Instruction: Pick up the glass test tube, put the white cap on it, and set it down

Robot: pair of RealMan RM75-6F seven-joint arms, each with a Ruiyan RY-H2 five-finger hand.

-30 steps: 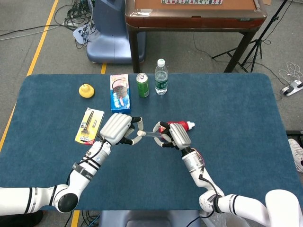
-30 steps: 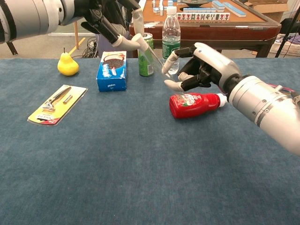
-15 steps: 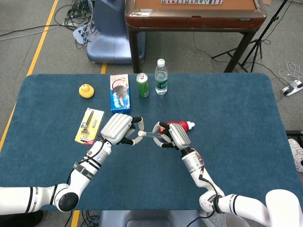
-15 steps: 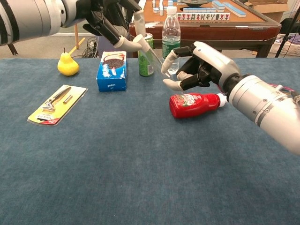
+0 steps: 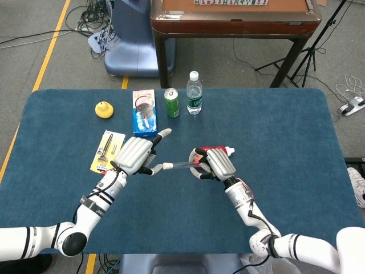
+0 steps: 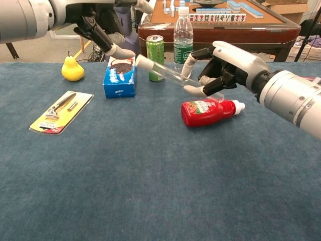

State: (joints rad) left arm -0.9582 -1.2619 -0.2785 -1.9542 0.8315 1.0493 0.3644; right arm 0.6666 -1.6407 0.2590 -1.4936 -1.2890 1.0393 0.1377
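The glass test tube hangs above the table, slanting with its cap end higher, and shows as in the head view. My right hand pinches its right end. The white cap sits on the tube's left end. Left of the cap, my left hand has its fingers spread. One fingertip lies just beside the cap, and nothing is pinched between the fingers.
Below the right hand lies a red ketchup bottle. Behind stand a green can, a water bottle and a blue snack box. A yellow pear and a carded razor lie at the left.
My left hand has drawn back to the left and spread its fingers, off the cap. The tube has tipped from a steep slant to a gentler one, and my right hand has shifted slightly right.
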